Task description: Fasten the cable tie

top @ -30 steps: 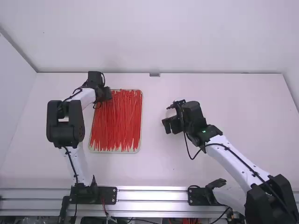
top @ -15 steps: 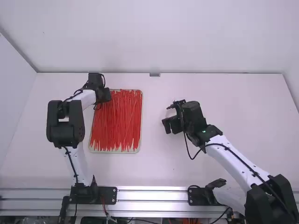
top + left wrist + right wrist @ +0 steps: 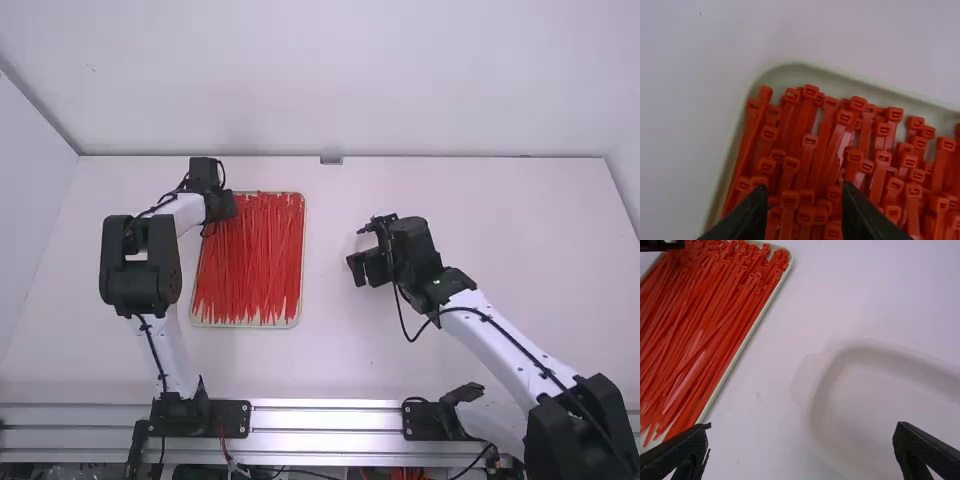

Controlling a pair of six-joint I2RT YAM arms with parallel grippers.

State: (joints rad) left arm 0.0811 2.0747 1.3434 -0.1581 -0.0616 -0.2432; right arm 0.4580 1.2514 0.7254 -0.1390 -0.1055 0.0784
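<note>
The left hand is being held spread over red cable ties at the tray's corner, the right hand spread above a clear container.

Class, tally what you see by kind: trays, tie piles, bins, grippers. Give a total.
Tray: 1
Tie pile: 1
Bin: 1
Grippers: 2, the left gripper and the right gripper
Total: 5

The left arm stretches far forward; the left end effector points down, fingers apart. The right arm bends inward, and the right end effector stands wide open.
</note>
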